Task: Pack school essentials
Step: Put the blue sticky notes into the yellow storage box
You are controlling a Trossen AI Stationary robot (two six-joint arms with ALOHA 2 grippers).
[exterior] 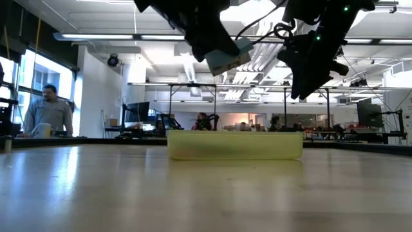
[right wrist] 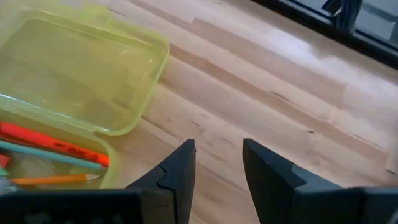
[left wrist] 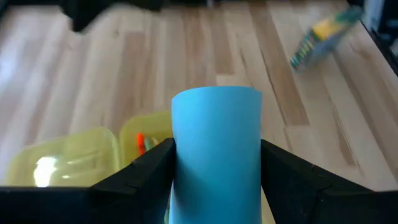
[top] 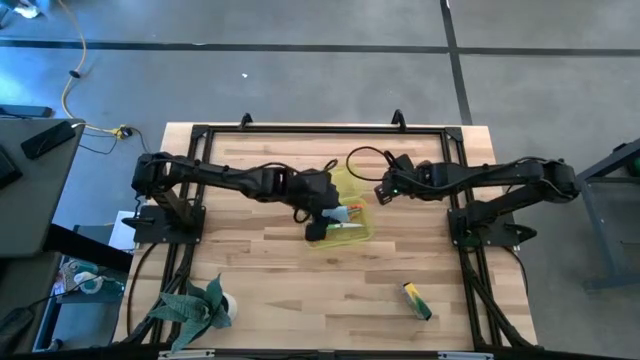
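Tabletop [top: 260, 290] of pale wood planks, framed by dark rails. Yellow translucent case [top: 352, 205] open near centre, lid flat beside the tray.

Left hand [top: 318, 228] over the case, clamped on light-blue note pad [left wrist: 216, 149], pad upright between both fingers [left wrist: 149, 168]. In the low view, pad [exterior: 228, 59] well above the case wall [exterior: 235, 145], tilted, not touching it.

Right hand [top: 383, 190] just beside the case's right edge, raised off the wood; fingers [right wrist: 180, 171] parted with bare tabletop showing in the gap, grasping nothing.

Inside the tray: red-orange marker [right wrist: 53, 143], green pencil [right wrist: 56, 155], wooden pencil [right wrist: 53, 180], lying flat and side by side. Marker also visible past the pad in the left wrist view [left wrist: 140, 143].

Yellow-green box [top: 416, 300] alone toward the near right corner, well apart from the case. Green leafy plant [top: 195, 305] at the near left corner.

Beyond the tabletop: person [exterior: 48, 111] standing at far left of the room; others seated farther back, too small to describe.
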